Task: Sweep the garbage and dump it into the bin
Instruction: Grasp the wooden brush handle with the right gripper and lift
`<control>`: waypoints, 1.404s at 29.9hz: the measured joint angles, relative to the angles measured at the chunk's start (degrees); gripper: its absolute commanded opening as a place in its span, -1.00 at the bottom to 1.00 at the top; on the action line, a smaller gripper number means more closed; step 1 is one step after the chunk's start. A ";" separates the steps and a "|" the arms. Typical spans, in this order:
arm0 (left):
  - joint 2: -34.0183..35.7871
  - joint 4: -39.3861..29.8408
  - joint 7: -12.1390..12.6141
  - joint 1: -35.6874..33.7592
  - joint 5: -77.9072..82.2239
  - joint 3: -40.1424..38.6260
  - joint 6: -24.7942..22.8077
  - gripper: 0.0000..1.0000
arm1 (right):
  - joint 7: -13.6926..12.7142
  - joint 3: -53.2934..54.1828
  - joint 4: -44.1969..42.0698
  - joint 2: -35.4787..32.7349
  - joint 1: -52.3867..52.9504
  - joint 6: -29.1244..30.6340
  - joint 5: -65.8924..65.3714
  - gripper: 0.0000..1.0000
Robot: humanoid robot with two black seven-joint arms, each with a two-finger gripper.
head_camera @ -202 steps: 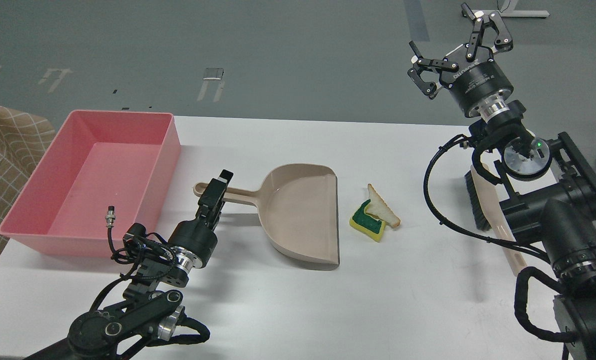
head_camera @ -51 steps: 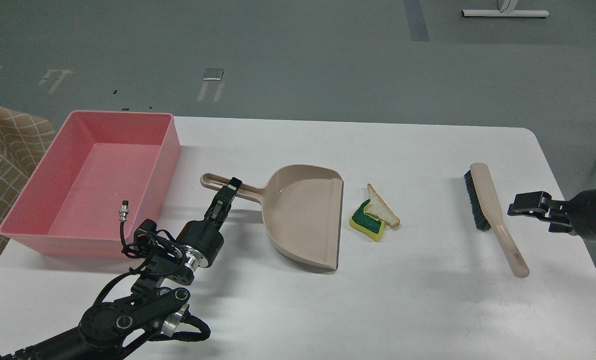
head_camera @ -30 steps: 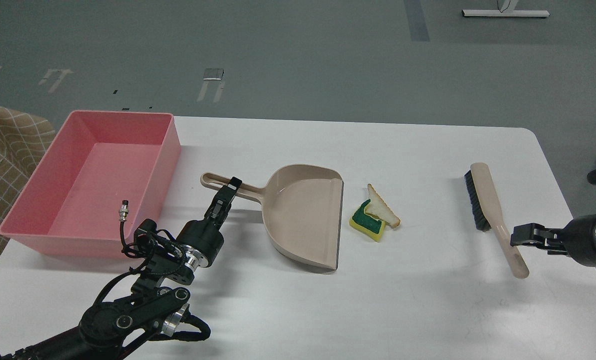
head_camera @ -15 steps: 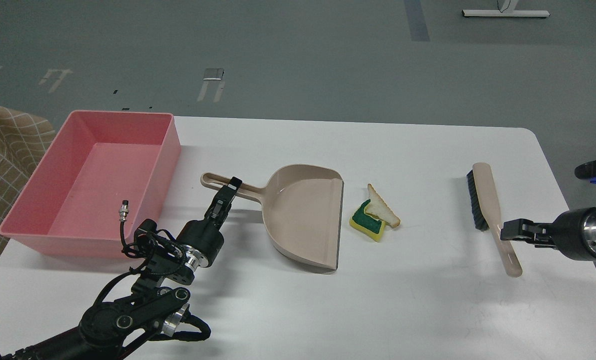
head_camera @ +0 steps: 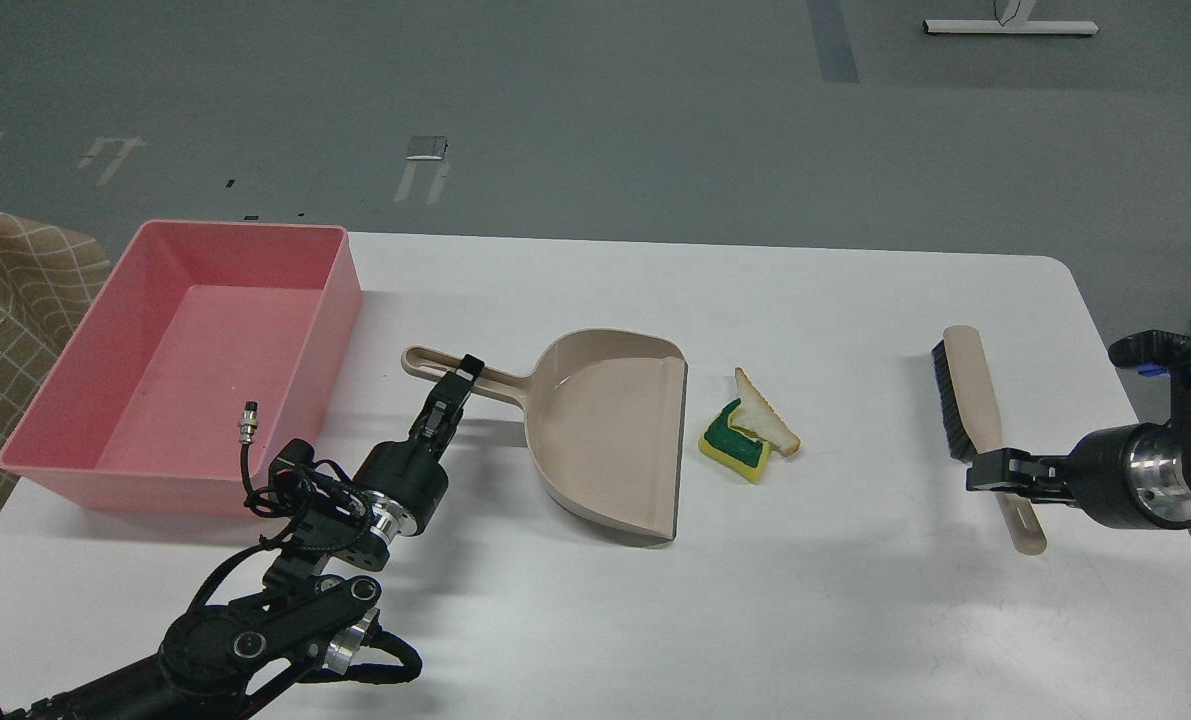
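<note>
Well apart: garbage (head_camera: 749, 432), right pincer (head_camera: 983, 470).

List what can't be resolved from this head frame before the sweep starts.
- Right gripper: seen edge-on over the brush handle; closure on it unclear.
- Left gripper: dark and edge-on at the dustpan handle; grip unclear.
- Sponge: partly covered by the bread slice.

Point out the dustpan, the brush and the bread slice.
dustpan (head_camera: 605, 435): head view, middle of its beige pan.
brush (head_camera: 975, 385): head view, beige back above the dark bristles.
bread slice (head_camera: 763, 417): head view, white face of the triangle.
</note>
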 measured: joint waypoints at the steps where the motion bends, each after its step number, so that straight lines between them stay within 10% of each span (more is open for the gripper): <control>1: 0.01 0.00 0.00 0.01 0.00 0.00 0.00 -1.00 | 0.00 -0.01 -0.01 0.12 -0.05 0.00 0.00 0.22; 24: -0.05 0.02 0.01 -0.14 0.00 0.00 0.00 -1.00 | 0.00 -0.73 0.05 0.25 0.00 0.00 0.09 -0.26; 32: -0.06 0.02 -0.01 0.01 0.00 0.00 0.00 -1.00 | -0.04 -0.81 0.06 0.06 -0.01 0.01 0.16 -0.97; 42: -0.05 0.02 0.01 -0.09 -0.01 0.00 0.00 -1.00 | 0.17 0.06 0.48 0.01 1.30 0.00 0.16 -1.00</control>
